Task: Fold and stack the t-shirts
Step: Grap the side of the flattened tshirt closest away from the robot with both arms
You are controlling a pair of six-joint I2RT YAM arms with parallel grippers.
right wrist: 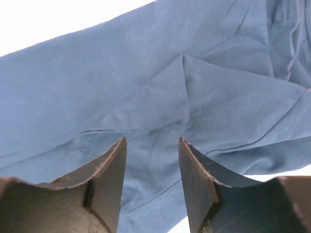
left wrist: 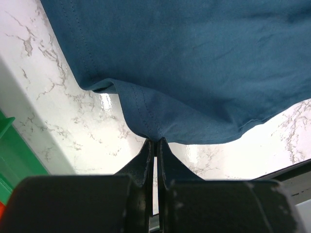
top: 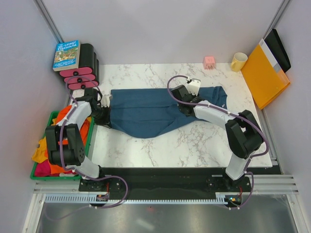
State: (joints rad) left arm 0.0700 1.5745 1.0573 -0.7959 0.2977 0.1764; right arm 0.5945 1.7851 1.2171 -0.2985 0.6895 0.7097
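Off the left edge of the counter (top: pixel 194 145) sits a green bin (top: pixel 48 177) heaped with loose shirts (top: pixel 63 116) in orange, yellow and pink-red. None of them is folded yet.

- Left fingers (left wrist: pixel 148 155): pressed together, clamped on a stitched edge of the blue shirt (top: pixel 146 114) close to the left edge of the counter. The wrist view shows that edge pulled into a small peak at the tips, with a curl of cloth just beside it.
- Blue shirt: lies as a long band across the far half of the counter, running from the left edge toward the far right corner. It is flat in the middle and bunched at its right end.
- Right fingers (right wrist: pixel 114 162): apart, holding nothing, poised over the right part of the shirt. A raised crease runs up the cloth between them. We cannot tell from these views whether the tips touch the fabric.

Our reading is that the first shirt is being laid out or folded, and stacking has not begun. The next move likely calls for the right fingers to drop and close on a matching edge, not on mid-panel cloth. Both arms can then lift and carry the fold evenly without dragging wrinkles in.
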